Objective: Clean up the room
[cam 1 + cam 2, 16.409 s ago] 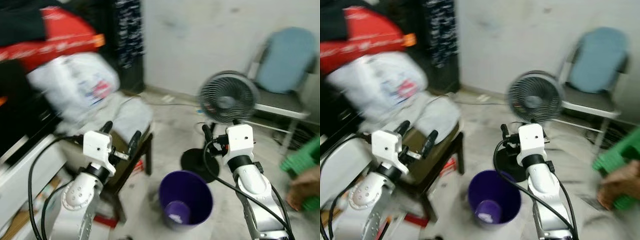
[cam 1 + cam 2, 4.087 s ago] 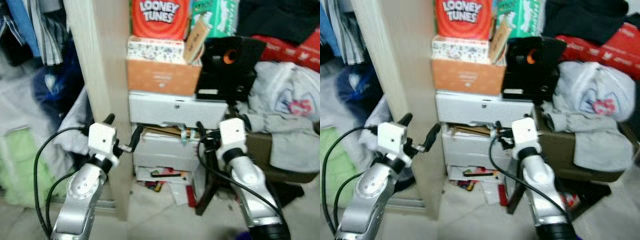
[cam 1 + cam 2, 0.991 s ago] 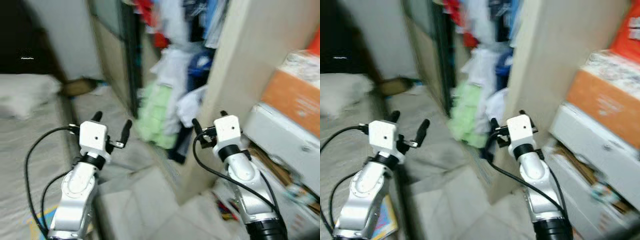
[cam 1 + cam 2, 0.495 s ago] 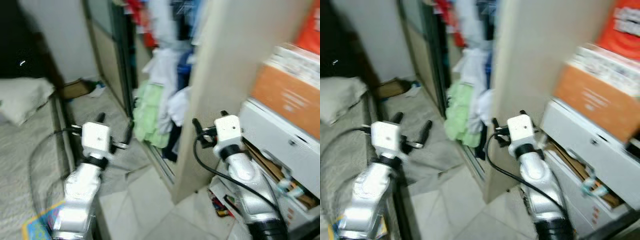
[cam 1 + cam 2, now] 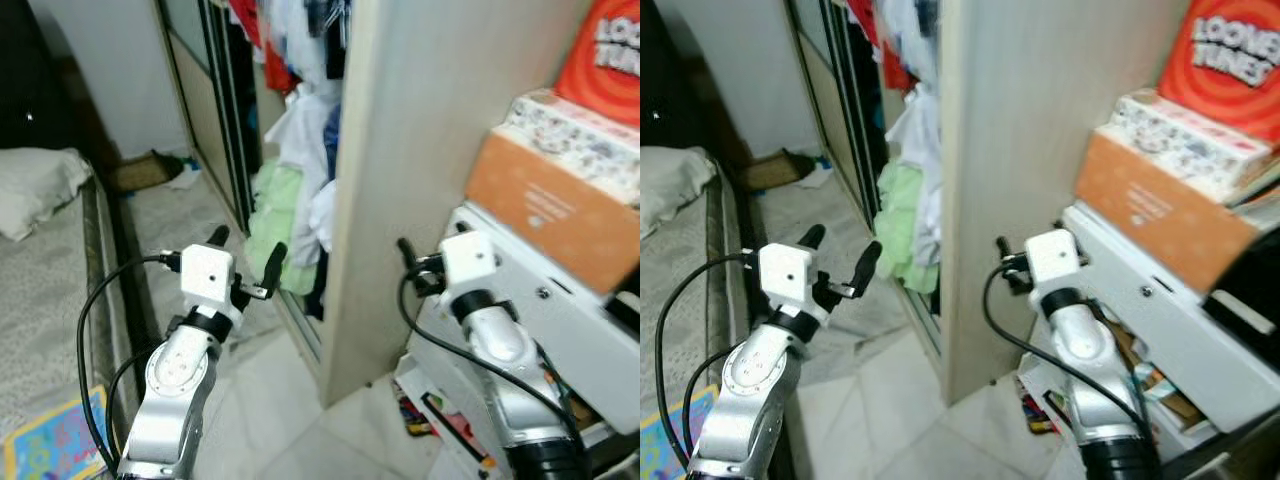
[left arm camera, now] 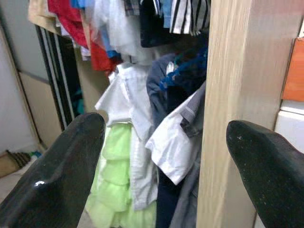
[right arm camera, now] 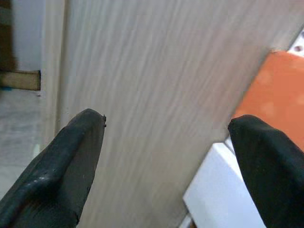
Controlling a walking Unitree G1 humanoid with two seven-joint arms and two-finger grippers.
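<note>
Left gripper [image 5: 245,256] raised, fingers spread apart, nothing between them. Right gripper [image 7: 166,156] raised too, fingers wide apart and empty, close in front of a pale wooden wardrobe panel [image 5: 420,150]. Beyond the left gripper, an open wardrobe with a light green garment [image 6: 116,180] low down, a white shirt [image 6: 175,142] beside it, more hanging clothes [image 6: 118,28] above. Just right of the right gripper, a white drawer unit [image 5: 1180,320] carrying an orange box [image 5: 1150,205] and a red Looney Tunes box [image 5: 1225,60]. Left of the left gripper, a mattress [image 5: 45,290] with a pillow [image 5: 35,190]. Below the right gripper, small clutter [image 5: 435,415] on the tiled floor [image 5: 270,410].
</note>
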